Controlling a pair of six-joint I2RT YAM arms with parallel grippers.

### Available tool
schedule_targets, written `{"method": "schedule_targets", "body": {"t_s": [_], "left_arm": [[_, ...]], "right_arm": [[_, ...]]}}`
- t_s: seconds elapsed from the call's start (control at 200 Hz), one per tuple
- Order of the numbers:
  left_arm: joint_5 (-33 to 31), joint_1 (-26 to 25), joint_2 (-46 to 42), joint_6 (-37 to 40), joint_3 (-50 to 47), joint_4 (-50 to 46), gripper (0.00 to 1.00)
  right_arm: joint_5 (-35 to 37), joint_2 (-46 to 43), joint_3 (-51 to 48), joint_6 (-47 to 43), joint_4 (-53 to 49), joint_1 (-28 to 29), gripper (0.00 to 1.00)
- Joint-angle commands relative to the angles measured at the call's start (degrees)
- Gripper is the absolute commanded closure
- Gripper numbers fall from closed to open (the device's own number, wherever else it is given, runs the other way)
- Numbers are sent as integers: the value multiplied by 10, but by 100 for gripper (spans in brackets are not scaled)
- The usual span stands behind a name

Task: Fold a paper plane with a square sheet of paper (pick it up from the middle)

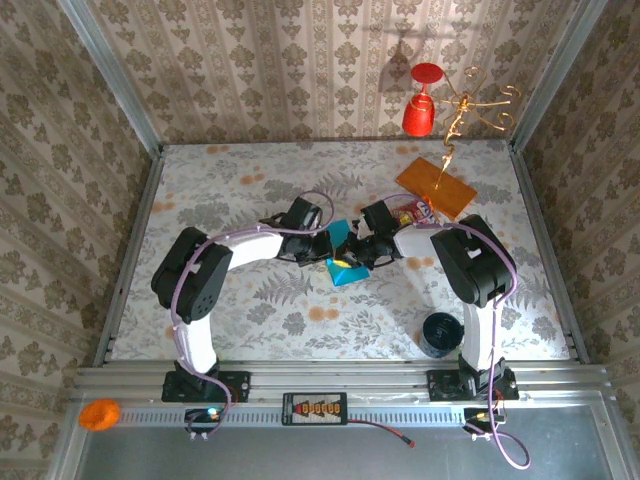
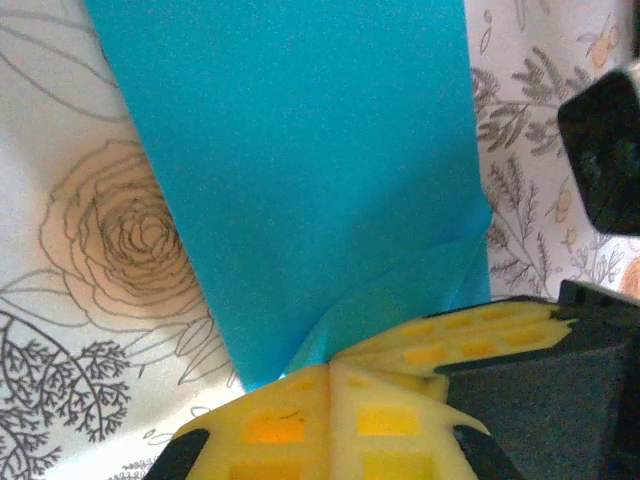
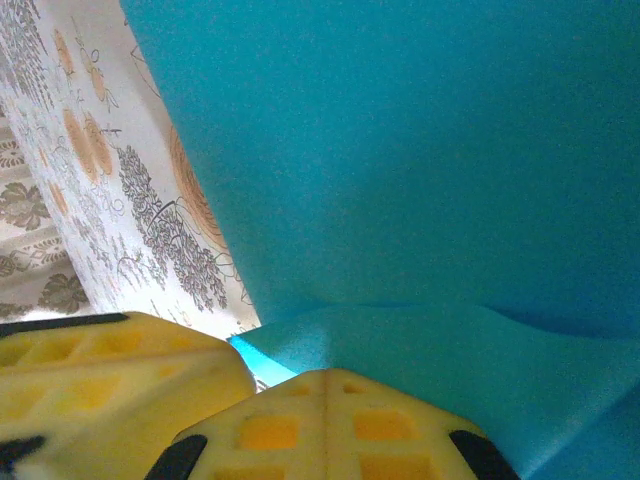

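From above, the sheet (image 1: pixel 338 236) lies mid-surface (image 1: pixel 250 180) between the 2 arms. In the left wrist view, the left jaws are clamped on the sheet's (image 2: pixel 300 150) bunched edge. In the right wrist view, the right jaws pinch the sheet (image 3: pixel 400 150) likewise, so uneven pulling could tear it or crease it crookedly.

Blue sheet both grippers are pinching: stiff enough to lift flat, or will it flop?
Probably floppy: the square sheet of paper buckles where the left fingers pinch it. Likely very light, looking thin. Apt to crease: it puckers at the right fingers too.
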Motion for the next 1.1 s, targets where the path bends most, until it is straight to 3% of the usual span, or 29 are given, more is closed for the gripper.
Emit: {"method": "schedule_targets", "body": {"t_s": [0.0,0.535,0.885,1.095], "left_arm": [[-24,-11,16,-4,23,-28,100],[-41,-14,47,3,31,-45,100],[-37,-9,55,15,13,-67,100],[-34,-4,57,33,12,-71,100]], "right_arm": [[40,34,-26,3,-67,-4,96],[30,20,-38,8,-36,-4,97],[3,-30,-24,14,-1,-9,96],[9,-65,-13,-15,-33,-18,96]]}}
